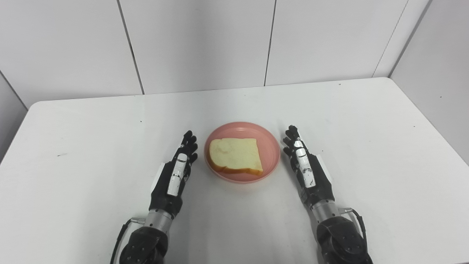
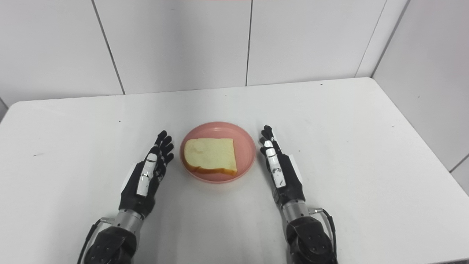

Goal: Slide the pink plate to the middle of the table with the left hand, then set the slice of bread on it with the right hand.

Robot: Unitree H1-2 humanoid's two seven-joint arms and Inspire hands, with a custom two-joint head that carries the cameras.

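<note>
The pink plate (image 1: 269, 146) sits near the middle of the white table (image 1: 91, 146). A slice of white bread (image 1: 236, 156) with a golden crust lies flat on the plate. My left hand (image 1: 176, 172) rests just left of the plate, fingers straight and apart, holding nothing. My right hand (image 1: 306, 168) rests just right of the plate, fingers straight, holding nothing; its fingertips are close to the plate's rim. Neither hand touches the bread.
White wall panels (image 1: 201, 40) stand behind the table's far edge. A side wall (image 1: 436, 73) runs along the table's right edge. The table's rounded far corners show at left and right.
</note>
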